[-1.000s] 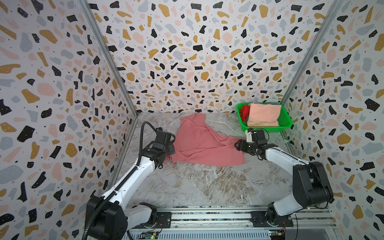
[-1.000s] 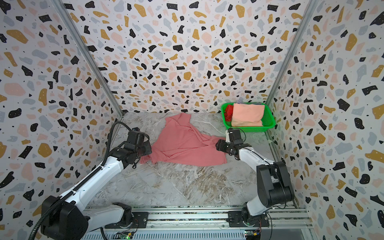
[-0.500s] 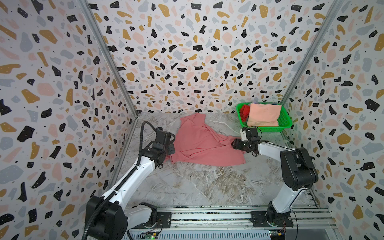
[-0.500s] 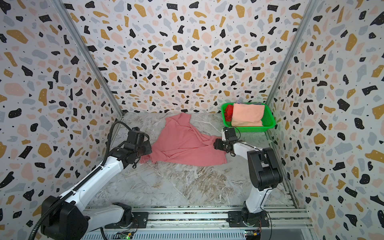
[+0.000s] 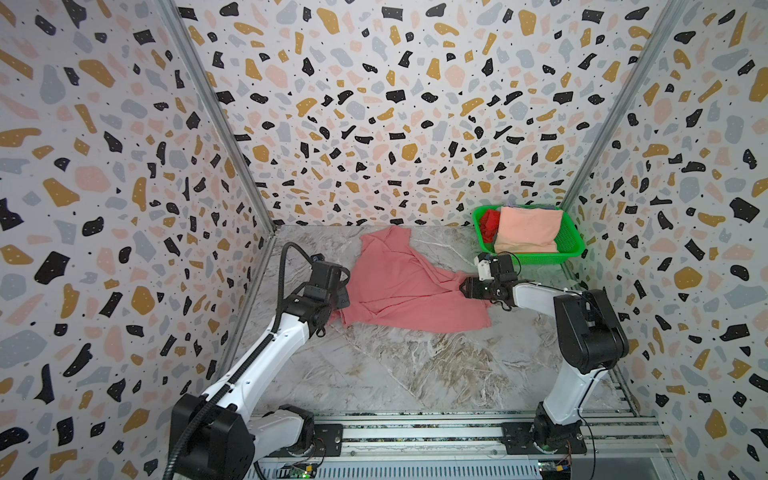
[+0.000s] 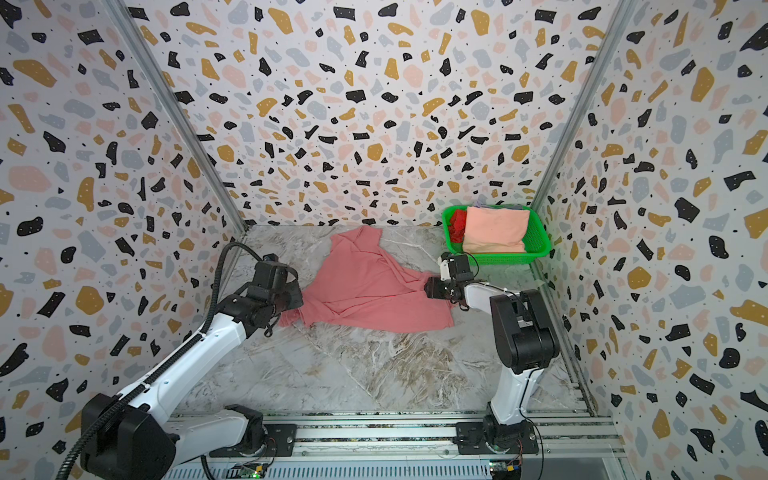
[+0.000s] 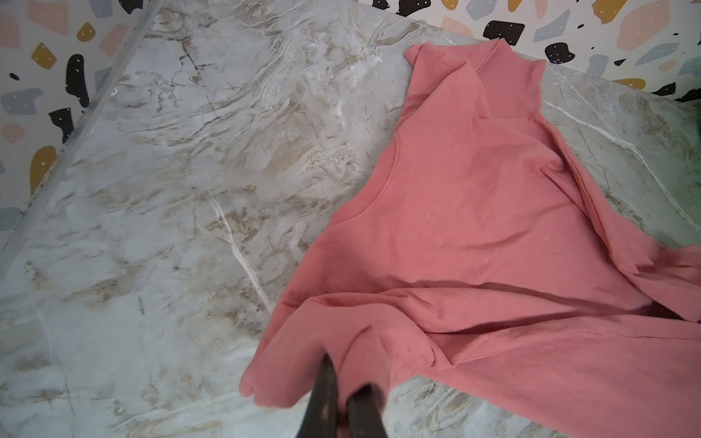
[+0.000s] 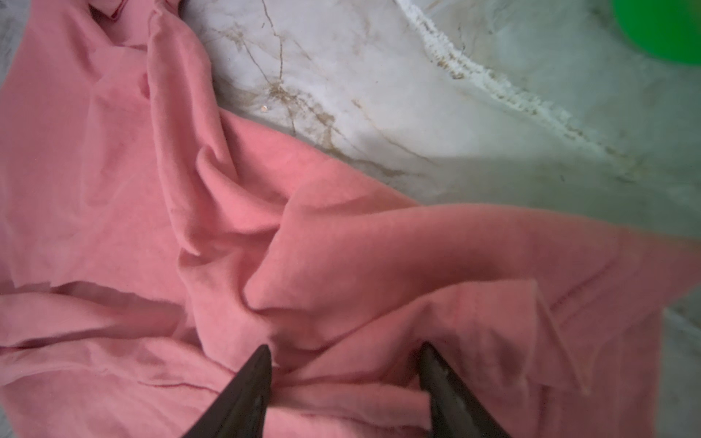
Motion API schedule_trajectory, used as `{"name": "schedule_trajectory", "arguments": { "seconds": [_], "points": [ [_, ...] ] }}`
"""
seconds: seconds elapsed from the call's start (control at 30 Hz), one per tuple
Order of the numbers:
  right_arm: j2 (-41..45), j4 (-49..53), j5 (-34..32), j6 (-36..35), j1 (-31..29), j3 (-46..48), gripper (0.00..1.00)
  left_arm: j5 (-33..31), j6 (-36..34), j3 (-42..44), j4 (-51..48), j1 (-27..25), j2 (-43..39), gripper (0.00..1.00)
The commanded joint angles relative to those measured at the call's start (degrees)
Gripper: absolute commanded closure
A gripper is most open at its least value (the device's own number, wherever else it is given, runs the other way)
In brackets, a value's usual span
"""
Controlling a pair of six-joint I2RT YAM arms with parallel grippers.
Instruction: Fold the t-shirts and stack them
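Marble tabletop (image 5: 374,374): rose-pink t-shirt (image 5: 399,286) lies rumpled, centre-far. Left gripper (image 7: 343,379) pinches its left edge; right gripper (image 8: 346,348) has fingers spread over its right edge. Peach t-shirt (image 5: 528,228) and red t-shirt (image 5: 489,222) sit in green basket (image 5: 540,258), far right.

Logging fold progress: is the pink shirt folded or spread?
Spread, not folded: the pink shirt lies open and creased on the table, neckline visible.

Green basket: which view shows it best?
Both top views: the whole basket shows, holding a peach shirt and a red shirt. The right wrist view catches only a blurred green corner; the left wrist view, barely a sliver.
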State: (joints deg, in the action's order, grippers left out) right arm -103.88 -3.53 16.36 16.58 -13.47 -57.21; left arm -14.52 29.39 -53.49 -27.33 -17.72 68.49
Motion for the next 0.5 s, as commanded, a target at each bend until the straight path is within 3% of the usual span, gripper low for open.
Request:
{"name": "schedule_trajectory", "arguments": {
  "seconds": [0.0,0.1,0.23,0.47],
  "points": [
    [4.5,-1.2,3.8,-2.5,0.2,2.5,0.39,-1.0,0.5,-0.5,1.6,0.2,-0.4,1.00],
    [5.1,-0.5,4.8,-3.0,0.3,3.2,0.50,-0.9,0.5,-0.6,1.7,0.2,0.0,1.00],
    [5.3,-1.2,3.2,-2.0,0.3,4.1,0.77,-0.9,0.5,-0.6,1.8,0.2,-0.1,1.00],
    [7.4,-1.2,0.3,-1.4,0.4,3.1,1.00,-2.5,0.6,-1.0,1.2,0.2,-1.1,1.00]
  ]
}}
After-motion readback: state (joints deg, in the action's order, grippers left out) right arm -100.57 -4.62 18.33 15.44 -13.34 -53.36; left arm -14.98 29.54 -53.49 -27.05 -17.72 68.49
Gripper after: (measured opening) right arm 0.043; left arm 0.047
